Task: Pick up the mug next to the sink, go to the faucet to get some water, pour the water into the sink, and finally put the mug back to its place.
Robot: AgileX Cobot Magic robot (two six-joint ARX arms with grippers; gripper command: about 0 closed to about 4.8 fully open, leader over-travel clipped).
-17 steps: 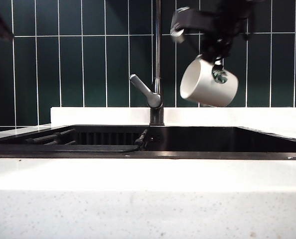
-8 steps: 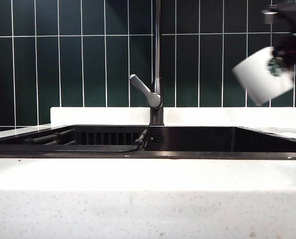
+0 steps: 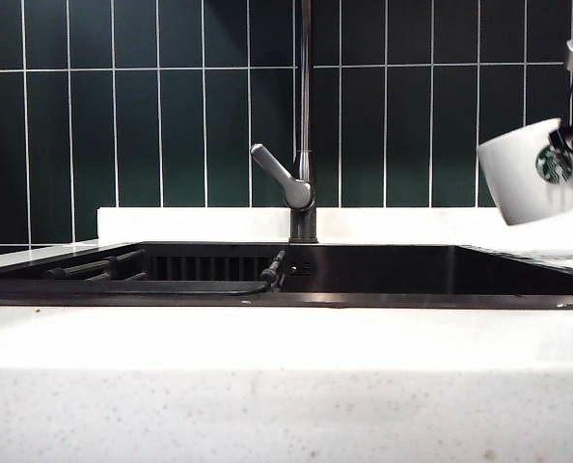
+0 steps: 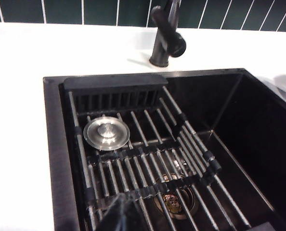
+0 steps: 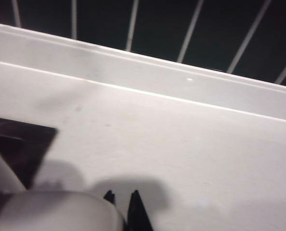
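The mug [image 3: 535,172] is white ceramic, with a round green-and-white mermaid logo on the side that faces the exterior camera. It hangs in the air at the right edge of that view, above the white counter [image 3: 547,231] just beside the right end of the sink [image 3: 383,299]. It is a little tilted, with its mouth leaning toward the faucet [image 3: 306,125]. No water can be seen in it from here.

The right gripper [image 5: 128,211] holds the mug from its far right side; only a dark part of it shows at the border of the exterior view. In the right wrist view the two dark fingertips stand close together, next to the pale rounded body of the mug [image 5: 51,211], with the counter and a corner of the black basin below.

The left gripper [image 4: 121,214] is not in the exterior view. Its wrist camera looks down into the sink, where a metal rack [image 4: 148,159] lies over the basin and a round steel plug [image 4: 106,133] rests on the rack. The fingers appear as one dark tip, pressed together and holding nothing.
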